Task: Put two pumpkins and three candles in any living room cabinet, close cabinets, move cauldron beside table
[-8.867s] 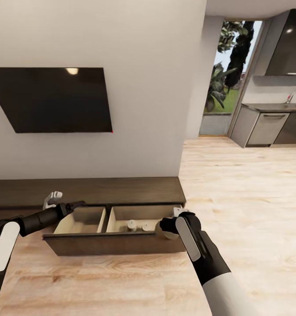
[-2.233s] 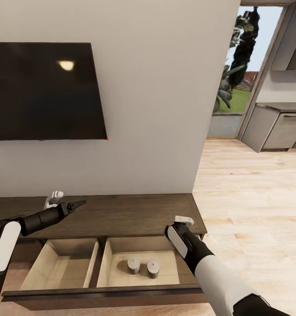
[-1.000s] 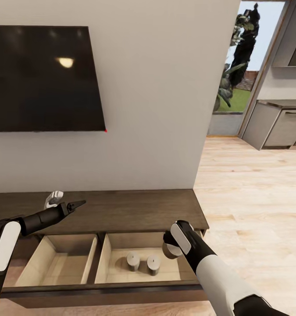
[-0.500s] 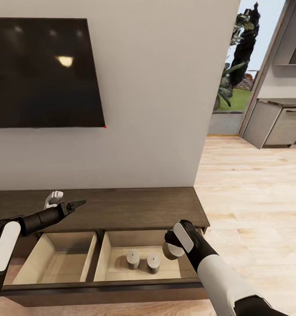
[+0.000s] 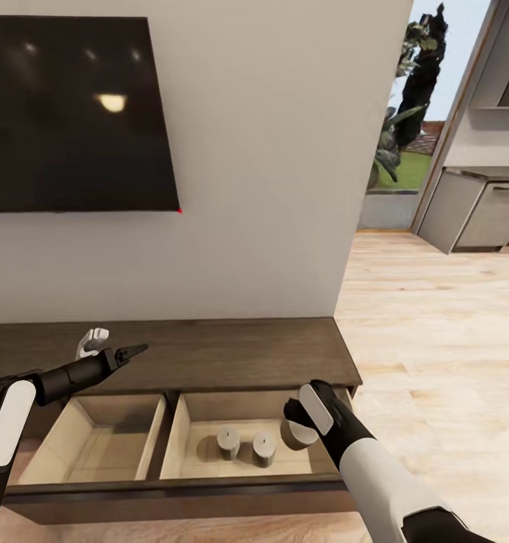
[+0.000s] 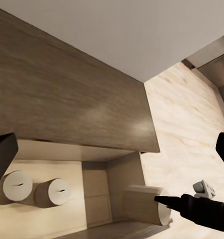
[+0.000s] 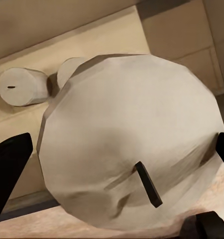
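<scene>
The dark brown cabinet stands against the wall with its two-compartment drawer pulled out. Two grey candles stand upright side by side in the right compartment; the left wrist view shows the same candles. My right gripper is shut on a third candle and holds it over the right end of that drawer. Up close this candle sits between the dark fingers. My left gripper hovers open above the cabinet top, with nothing in it.
The left compartment shows a bare beige bottom. A black TV hangs on the wall above the cabinet. Wooden floor stretches to the right toward grey kitchen units and a glass door.
The head view has tilted a little, so the TV sits higher in the picture. My right gripper with the candle has sunk slightly over the right compartment. The left arm has not moved.
</scene>
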`<state>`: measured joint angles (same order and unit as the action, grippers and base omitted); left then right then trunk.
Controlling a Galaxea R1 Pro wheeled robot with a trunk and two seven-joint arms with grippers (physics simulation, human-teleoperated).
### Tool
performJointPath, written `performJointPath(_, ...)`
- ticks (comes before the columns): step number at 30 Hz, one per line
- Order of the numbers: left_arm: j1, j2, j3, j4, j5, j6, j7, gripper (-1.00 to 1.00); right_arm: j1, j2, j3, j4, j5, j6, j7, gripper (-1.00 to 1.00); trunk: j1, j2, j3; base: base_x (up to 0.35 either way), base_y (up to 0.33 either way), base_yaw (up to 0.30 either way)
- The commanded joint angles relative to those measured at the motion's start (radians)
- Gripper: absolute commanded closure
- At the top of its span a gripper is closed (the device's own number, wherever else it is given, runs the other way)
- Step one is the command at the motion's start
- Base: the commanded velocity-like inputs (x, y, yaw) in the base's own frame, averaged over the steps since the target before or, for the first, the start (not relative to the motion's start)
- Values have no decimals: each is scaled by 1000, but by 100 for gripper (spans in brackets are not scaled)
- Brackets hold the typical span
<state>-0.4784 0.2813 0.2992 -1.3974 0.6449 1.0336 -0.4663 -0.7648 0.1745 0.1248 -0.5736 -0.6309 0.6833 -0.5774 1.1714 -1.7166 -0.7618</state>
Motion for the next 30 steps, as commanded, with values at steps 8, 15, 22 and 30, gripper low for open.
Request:
performJointPath(8, -1, -1, 1, 0, -5, 5, -9, -100, -1, 0, 3, 7, -1, -30, -9, 100, 31, -57, -26, 0, 0, 0)
performJointPath(15, -1, 0, 1, 0, -4, 6, -9, -100, -1, 0, 3, 39, 5, -73, -10, 100, 58, -106, -48, 0, 0, 0)
performJointPath(22, 0, 1, 1, 0, -4, 6, -9, -100, -1, 0, 4, 43, 5, -74, -10, 100, 84, -155, -70, 0, 0, 0)
performJointPath(30, -1, 0, 1, -3, -4, 6, -9, -100, -1, 0, 4, 44, 5, -76, -10, 100, 104, -190, -86, 0, 0, 0)
